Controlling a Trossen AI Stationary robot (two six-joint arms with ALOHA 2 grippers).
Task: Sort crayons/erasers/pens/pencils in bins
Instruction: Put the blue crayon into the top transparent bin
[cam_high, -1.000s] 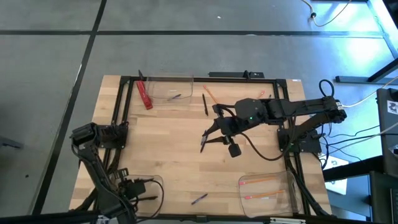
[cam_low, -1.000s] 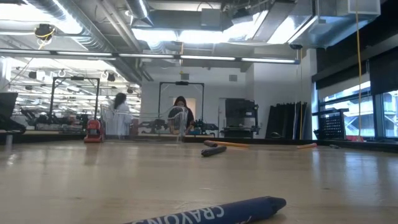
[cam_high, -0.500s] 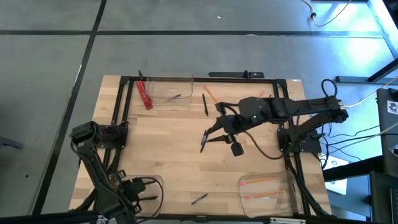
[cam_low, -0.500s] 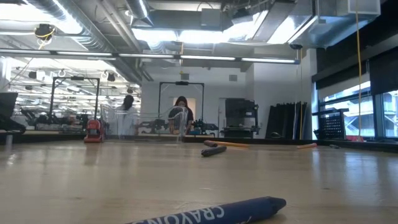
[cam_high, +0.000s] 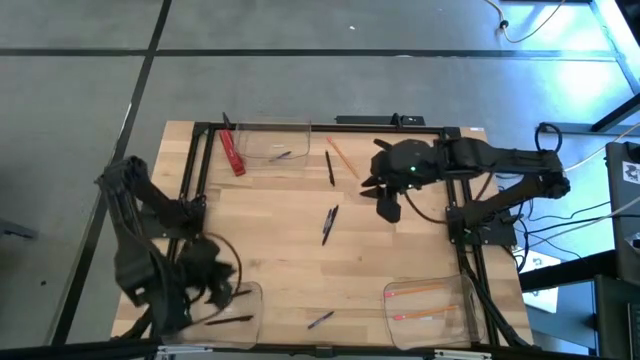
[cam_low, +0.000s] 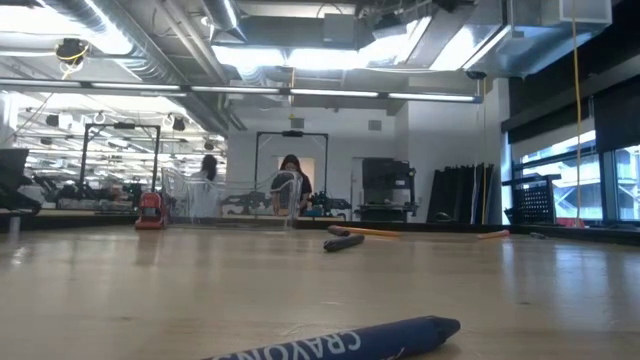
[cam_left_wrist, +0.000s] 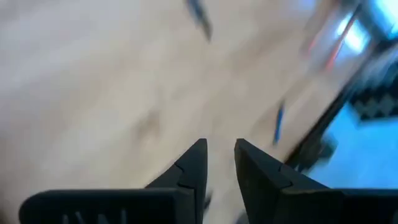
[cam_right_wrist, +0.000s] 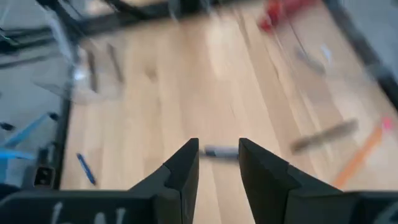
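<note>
Three clear bins sit on the table: far-left bin (cam_high: 275, 143) with one crayon (cam_high: 281, 156), near-left bin (cam_high: 238, 305) with a black pen (cam_high: 230, 320), near-right bin (cam_high: 425, 305) with two pencils (cam_high: 418, 290). Loose on the wood lie a pen (cam_high: 330, 224) mid-table, a second pen (cam_high: 329, 168), an orange pencil (cam_high: 342, 155) and a bluish crayon (cam_high: 320, 320) near the near edge. My right gripper (cam_high: 372, 186) hovers right of the loose pens, open, empty; its wrist view shows the mid-table pen (cam_right_wrist: 221, 151) beyond the fingers. My left gripper (cam_high: 220, 290) is over the near-left bin, open, empty.
A red stapler lies beside the far-left bin. A black frame (cam_high: 300, 125) runs along the table's far and side edges. The low view shows the crayon (cam_low: 340, 345) close up and, farther off, a pen (cam_low: 343, 241) and pencil (cam_low: 370, 232). People stand far behind.
My right gripper has drawn back from the mid-table pen toward the table's far right, leaving the pen flat on the wood. My left arm has lifted from its low reach, and its gripper has risen over the near-left bin.
</note>
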